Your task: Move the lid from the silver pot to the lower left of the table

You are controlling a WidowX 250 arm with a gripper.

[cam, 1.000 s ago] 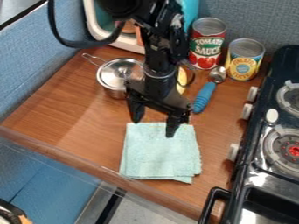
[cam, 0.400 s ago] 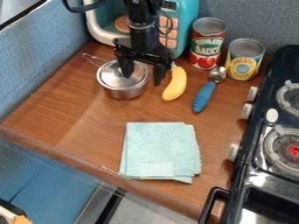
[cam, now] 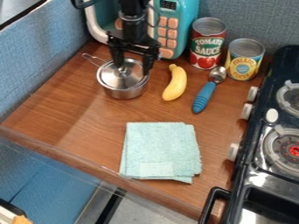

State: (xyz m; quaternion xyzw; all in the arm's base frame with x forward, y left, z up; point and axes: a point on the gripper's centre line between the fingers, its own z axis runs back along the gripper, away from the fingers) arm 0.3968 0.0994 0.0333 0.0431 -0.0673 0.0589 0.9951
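Pincer [cam: 132, 69] shifted back, shiny round lid [cam: 118, 78] on pot [cam: 126, 93]

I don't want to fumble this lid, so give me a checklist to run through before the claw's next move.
1. Lid seated on the pot: ok.
2. Claw open: ok, its fingers stand apart.
3. Knob midway between the fingers: not ok, one finger lines up with it and the other with the lid's right edge.
4. Fingertips low enough to grip the knob: cannot tell from this angle.
5. Towel off the table's lower left: ok, it lies at lower centre.
6. Banana off the lid: ok, it lies right of the pot.
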